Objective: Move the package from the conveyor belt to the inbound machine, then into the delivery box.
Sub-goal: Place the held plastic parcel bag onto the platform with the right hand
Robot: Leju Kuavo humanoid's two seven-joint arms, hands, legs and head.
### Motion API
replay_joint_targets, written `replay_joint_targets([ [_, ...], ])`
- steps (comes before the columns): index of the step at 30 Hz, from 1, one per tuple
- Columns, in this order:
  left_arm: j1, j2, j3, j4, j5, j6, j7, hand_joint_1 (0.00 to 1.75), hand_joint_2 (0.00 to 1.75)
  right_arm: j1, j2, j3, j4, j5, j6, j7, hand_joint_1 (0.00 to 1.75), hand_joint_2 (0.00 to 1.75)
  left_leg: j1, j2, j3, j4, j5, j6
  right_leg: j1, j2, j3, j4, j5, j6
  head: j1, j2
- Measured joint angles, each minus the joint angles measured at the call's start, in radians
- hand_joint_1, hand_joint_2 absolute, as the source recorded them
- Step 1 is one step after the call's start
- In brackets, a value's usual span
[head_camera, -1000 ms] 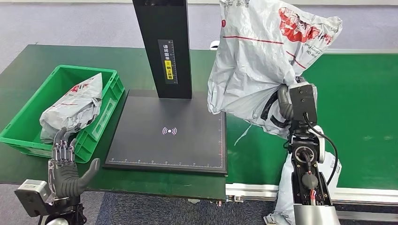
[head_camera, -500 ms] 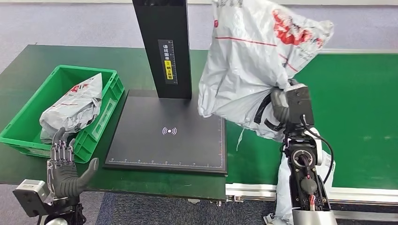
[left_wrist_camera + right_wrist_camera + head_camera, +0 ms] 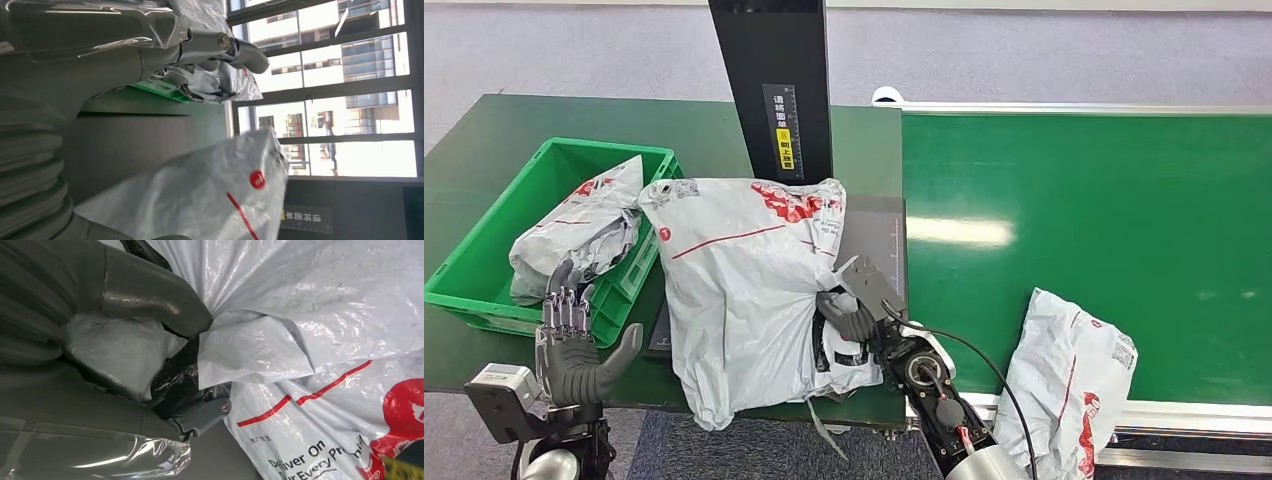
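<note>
Grey-white plastic, crumpled and printed with red, makes up the package that lies across the black plate of the inbound machine, at the foot of its dark upright column. It covers most of the plate and its near end hangs past the table's front edge. The right hand grips the package at its right side; in the right wrist view the thick grey thumb presses into a bunched fold of the film and the darker fingers close under it from the other side, so the grasp is tight with wrinkled plastic gathered between them. The left hand is raised at the table's near left corner, holding nothing, its fingers upright and apart and the thumb spread to the side, just in front of the green delivery box. A second grey package rests inside that box, leaning on its right wall. A third package lies at the near edge of the green conveyor belt, partly over the metal rail, well apart from both hands.
</note>
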Motion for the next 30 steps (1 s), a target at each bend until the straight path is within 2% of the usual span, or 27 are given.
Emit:
replay_joint_targets([
  [6, 0.005, -0.004, 0.006, 0.0, -0.001, -0.004, 0.0, 0.0, 1.75, -0.013, 0.013, 0.033, 0.051, -0.018, 0.019, 0.0, 1.75, 1.75, 0.0, 0.0, 0.0, 0.0, 0.0, 0.0, 0.0, 0.0, 0.0, 0.0, 0.0, 0.0, 0.0, 0.0],
  [10, 0.002, -0.004, 0.01, 0.0, -0.001, -0.009, 0.0, 0.0, 1.75, -0.033, 0.018, 0.047, 0.078, -0.027, 0.014, 0.003, 0.0, 1.75, 0.0, 0.0, 0.001, 0.0, 0.0, 0.0, 0.0, 0.0, 0.0, 0.0, 0.0, 0.0, 0.0, 0.0],
  [18, 0.001, -0.004, 0.015, 0.0, -0.002, -0.011, 0.005, 0.0, 1.75, -0.051, 0.021, 0.061, 0.097, -0.001, -0.159, 0.033, 0.0, 1.75, 0.0, 0.0, 0.001, 0.0, 0.0, 0.0, 0.0, 0.0, 0.0, 0.0, 0.0, 0.0, 0.0, 0.0],
  [23, 0.003, -0.005, 0.02, 0.0, -0.002, -0.012, 0.009, 0.0, 1.75, -0.031, 0.011, 0.041, 0.039, 0.015, -0.306, 0.033, 0.0, 1.75, 0.0, 0.001, 0.001, 0.0, 0.0, 0.0, 0.0, 0.0, 0.0, 0.0, 0.0, 0.0, 0.0, 0.0],
  [30, 0.009, -0.008, 0.022, 0.0, -0.008, -0.015, 0.011, 0.0, 1.75, 0.006, -0.002, 0.01, -0.038, 0.005, -0.366, 0.006, 0.0, 1.75, 0.0, 0.0, 0.001, 0.0, 0.0, 0.0, 0.0, 0.0, 0.0, 0.0, 0.0, 0.0, 0.0, 0.0],
])
